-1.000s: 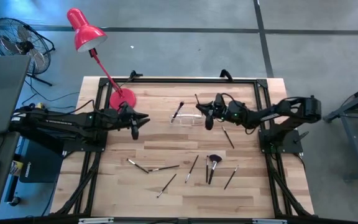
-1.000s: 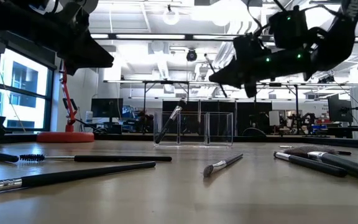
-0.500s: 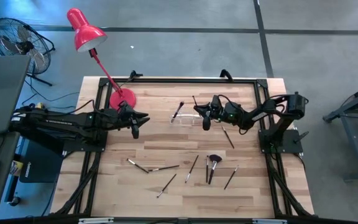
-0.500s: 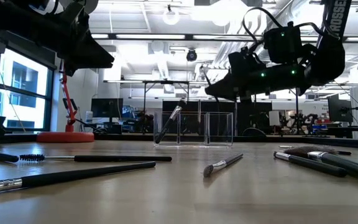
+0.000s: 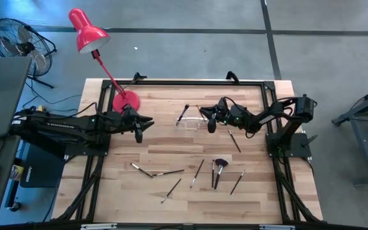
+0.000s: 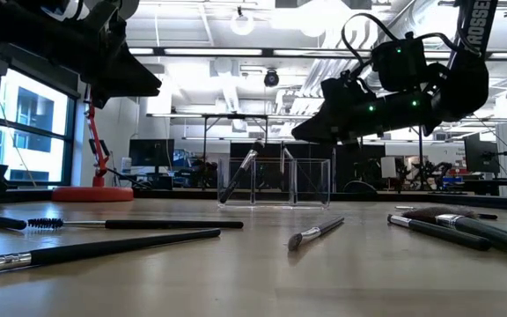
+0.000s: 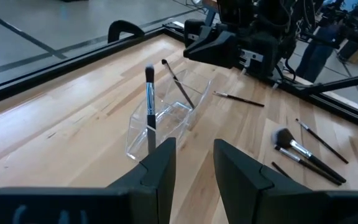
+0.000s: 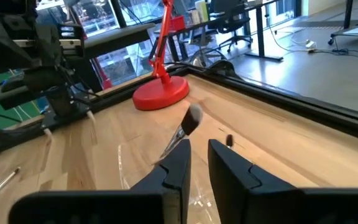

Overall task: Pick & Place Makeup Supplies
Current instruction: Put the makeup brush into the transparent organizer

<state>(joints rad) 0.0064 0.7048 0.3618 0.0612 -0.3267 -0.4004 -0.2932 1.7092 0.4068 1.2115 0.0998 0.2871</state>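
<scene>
Two thin makeup brushes (image 7: 149,102) lean tilted in the clear holder (image 7: 160,124) at upper centre of the high view. About eight more brushes (image 5: 219,167), one with a fluffy dark head, lie scattered on the counter (image 5: 171,134) lower in the frame. Right end effector (image 5: 208,119) hovers over the holder, fingers slightly apart, empty. Left end effector (image 5: 139,130) waits at centre left, fingers apart, empty.

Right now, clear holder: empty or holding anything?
Not empty. The clear holder holds two brushes: one near upright, another leaning. The right gripper hovers above it.
</scene>
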